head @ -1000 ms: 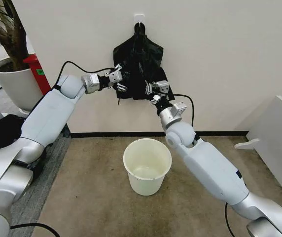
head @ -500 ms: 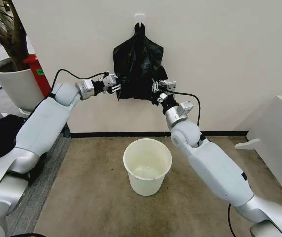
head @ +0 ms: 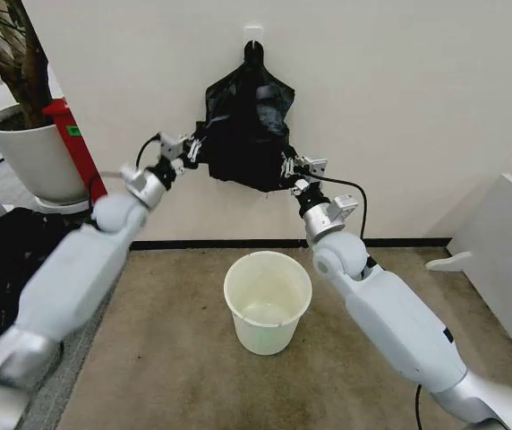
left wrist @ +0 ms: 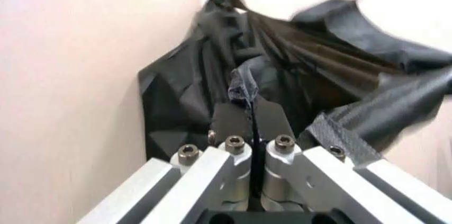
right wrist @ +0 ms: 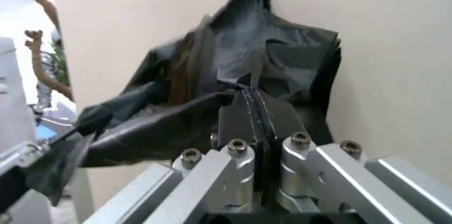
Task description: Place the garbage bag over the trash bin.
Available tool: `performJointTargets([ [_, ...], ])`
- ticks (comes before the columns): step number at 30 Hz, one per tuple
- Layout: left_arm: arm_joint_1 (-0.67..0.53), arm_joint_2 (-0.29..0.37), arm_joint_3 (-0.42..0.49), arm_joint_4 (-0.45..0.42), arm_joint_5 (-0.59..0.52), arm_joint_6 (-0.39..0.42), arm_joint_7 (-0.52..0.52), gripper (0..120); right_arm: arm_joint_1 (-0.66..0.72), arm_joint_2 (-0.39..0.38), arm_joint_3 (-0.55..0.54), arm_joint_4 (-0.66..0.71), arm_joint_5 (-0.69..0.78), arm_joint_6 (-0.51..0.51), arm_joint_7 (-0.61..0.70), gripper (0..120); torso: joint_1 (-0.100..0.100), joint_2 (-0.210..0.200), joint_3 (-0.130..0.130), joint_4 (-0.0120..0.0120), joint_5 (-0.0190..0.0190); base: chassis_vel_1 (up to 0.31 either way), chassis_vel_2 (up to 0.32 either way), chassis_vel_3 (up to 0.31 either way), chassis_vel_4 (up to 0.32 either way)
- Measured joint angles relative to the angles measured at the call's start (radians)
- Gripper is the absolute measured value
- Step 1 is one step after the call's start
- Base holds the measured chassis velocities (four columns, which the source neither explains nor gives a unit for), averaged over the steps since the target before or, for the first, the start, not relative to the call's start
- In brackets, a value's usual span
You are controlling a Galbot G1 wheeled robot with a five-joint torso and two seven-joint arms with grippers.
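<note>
The garbage bag (head: 243, 161) is a thin black film stretched between my two grippers in front of the wall. It still overlaps the black bundle (head: 249, 94) hanging from the hook. My left gripper (head: 195, 150) is shut on one edge of the film (left wrist: 242, 89), as the left wrist view shows with its fingers (left wrist: 229, 121) pressed together. My right gripper (head: 289, 167) is shut on the opposite edge (right wrist: 244, 83), fingers (right wrist: 236, 118) closed tight. The trash bin (head: 268, 300), a cream-white bucket, stands upright and empty on the carpet below the bag.
A white hook (head: 253, 34) on the wall holds the bundle. At the left stand a white plant pot (head: 28, 152) with a tree, a red object (head: 75, 134) and a black plastic heap (head: 1, 260). A white panel (head: 507, 251) stands at the right.
Both grippers have drawn apart and away from the wall, spreading the black film wider between them. My left arm has swung outward. The bin has not moved.
</note>
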Motion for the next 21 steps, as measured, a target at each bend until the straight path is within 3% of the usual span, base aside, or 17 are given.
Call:
performJointTargets([
  [12, 0.253, -0.021, -0.025, -0.201, -0.039, -0.016, -0.114, 0, -0.293, -0.06, 0.11, 0.198, -0.085, 0.053, -0.081, 0, 0.0, 0.0, 0.0, -0.0004, 0.0001, 0.0, 0.0, 0.0, 0.0],
  [21, 0.347, -0.024, -0.025, -0.345, -0.129, 0.081, -0.197, 0, -0.489, -0.023, 0.229, 0.329, -0.165, -0.019, 0.033, 0, 0.0, 0.0, 0.0, -0.0004, 0.0, 0.0, 0.0, 0.0, 0.0],
])
